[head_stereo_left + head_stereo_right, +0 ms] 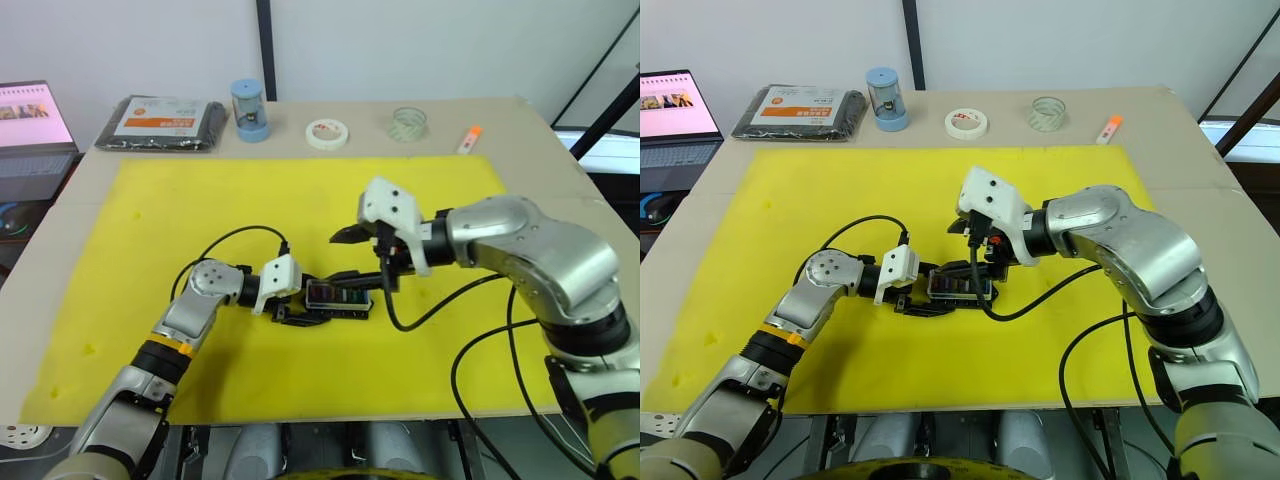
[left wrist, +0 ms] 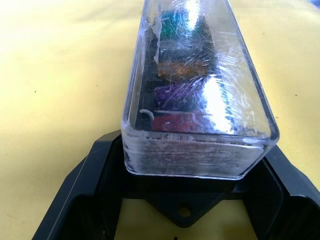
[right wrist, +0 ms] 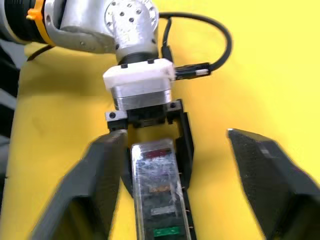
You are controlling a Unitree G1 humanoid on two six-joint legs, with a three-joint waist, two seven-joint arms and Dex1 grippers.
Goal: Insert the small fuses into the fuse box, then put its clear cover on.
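Laptop [image 1: 35, 130] sits at the far left off the table, then a flat black packet [image 1: 160, 124] with an orange-and-white label, its print too small to read. Next come a blue canister [image 1: 250, 110], a white tape roll [image 1: 327, 133], a clear tape roll [image 1: 409, 123] and a small orange-tipped stick [image 1: 469, 139]. On the yellow mat [image 1: 150, 230] the left gripper [image 1: 296, 312] pinches the fuse box [image 1: 337, 297], with clear cover [image 2: 200, 90] seated over the small fuses [image 2: 180, 75]. Right gripper [image 3: 172, 170] hangs spread above it.

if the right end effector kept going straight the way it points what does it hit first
Most likely the clear cover seated on the fuse box, lying between its open fingers; the left end effector is beyond. Depth is uncertain.
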